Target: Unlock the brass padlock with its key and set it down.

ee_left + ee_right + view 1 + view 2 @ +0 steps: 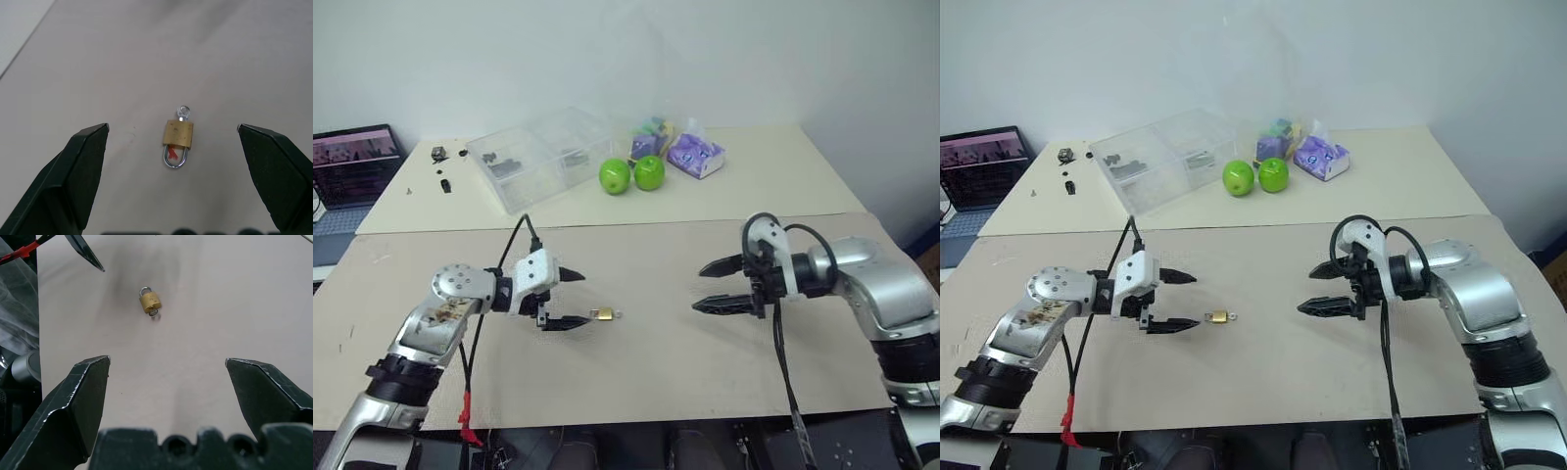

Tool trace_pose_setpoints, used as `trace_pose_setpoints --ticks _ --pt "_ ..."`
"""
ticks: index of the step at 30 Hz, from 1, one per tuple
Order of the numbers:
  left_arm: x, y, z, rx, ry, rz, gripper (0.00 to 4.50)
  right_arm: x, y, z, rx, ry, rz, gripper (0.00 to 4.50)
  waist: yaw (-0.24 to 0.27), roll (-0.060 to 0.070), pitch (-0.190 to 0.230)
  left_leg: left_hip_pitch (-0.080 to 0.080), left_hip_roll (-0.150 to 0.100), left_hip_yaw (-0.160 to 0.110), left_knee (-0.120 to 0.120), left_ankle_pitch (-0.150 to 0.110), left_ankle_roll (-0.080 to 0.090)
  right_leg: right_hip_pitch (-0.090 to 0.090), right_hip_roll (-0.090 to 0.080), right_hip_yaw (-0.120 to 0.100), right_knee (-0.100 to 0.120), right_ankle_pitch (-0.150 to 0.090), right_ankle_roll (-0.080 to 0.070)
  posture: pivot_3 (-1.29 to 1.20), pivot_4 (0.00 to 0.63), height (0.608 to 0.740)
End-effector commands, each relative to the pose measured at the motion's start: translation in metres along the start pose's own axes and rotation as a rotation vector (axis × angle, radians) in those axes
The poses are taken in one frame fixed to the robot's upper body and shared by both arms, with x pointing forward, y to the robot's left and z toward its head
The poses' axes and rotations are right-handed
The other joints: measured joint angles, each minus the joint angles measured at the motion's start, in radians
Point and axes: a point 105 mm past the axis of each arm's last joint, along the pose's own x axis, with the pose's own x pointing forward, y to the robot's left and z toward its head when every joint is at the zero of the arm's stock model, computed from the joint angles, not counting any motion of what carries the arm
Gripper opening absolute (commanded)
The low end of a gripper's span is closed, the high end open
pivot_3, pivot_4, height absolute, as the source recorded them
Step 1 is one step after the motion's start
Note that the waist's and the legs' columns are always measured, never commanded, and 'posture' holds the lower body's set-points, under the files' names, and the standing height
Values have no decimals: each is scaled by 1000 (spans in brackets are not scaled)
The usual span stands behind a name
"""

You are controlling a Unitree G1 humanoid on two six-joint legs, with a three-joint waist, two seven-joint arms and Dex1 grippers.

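The worktop [656, 372] is a flat, pale beige board with a smooth, dull top. Behind it sits a second cream worktop [773, 176] against a plain white wall [607, 49]. On that far worktop are a clear plastic box with compartments [543, 157], two round shiny green apples [631, 174] and a crinkly purple bag [695, 155]. A laptop with a lit screen [352, 162] sits past the far left corner.

The tiny brass padlock [178, 134] lies flat on the near worktop, a bit left of the middle and well in from every edge. Its yellow-gold body is a small square block, and a thin silver loop curves out of one end. A small silvery key [183, 112] with a round ring head sticks out of the other end. A tiny red scrap [172, 152] shows inside the loop.

The left end effector [570, 298] is spread wide, its two black pointed fingers just beside the padlock and not touching it. The right end effector [715, 286] is spread wide too, holding nothing, well apart from the padlock toward the right edge.
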Motion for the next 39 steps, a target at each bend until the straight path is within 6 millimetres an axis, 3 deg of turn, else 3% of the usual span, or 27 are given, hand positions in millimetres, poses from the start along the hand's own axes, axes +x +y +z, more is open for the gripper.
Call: trace_pose_setpoints --ticks 1,8,14,26,39 --pt "10 8 0 55 7 -19 4500 -9 4 14 -35 -39 -37 4443 2 0 0 0 0 0 0 0 0 0 0 0 0 0 0 0 150 740" --pt "41 15 -11 98 58 -52 4500 -16 3 21 -48 -63 -123 4443 2 0 0 -1 -1 0 2 0 1 0 -1 0 0 0 0 0 150 740" --pt "55 21 -2 123 55 -78 4500 -25 3 16 -31 -54 -178 4443 3 -1 0 -1 -1 0 4 -1 2 1 0 -1 0 0 0 0 150 740" --pt "55 21 -11 144 118 -88 4500 -28 -1 17 -31 -56 -221 4443 0 0 0 0 1 0 13 -10 17 6 3 0 0 0 0 0 150 740" --pt "58 4 -19 132 128 -104 4500 -27 -6 16 -41 -50 -234 4443 2 0 0 0 1 0 14 -10 17 6 2 0 -1 0 0 0 150 740"
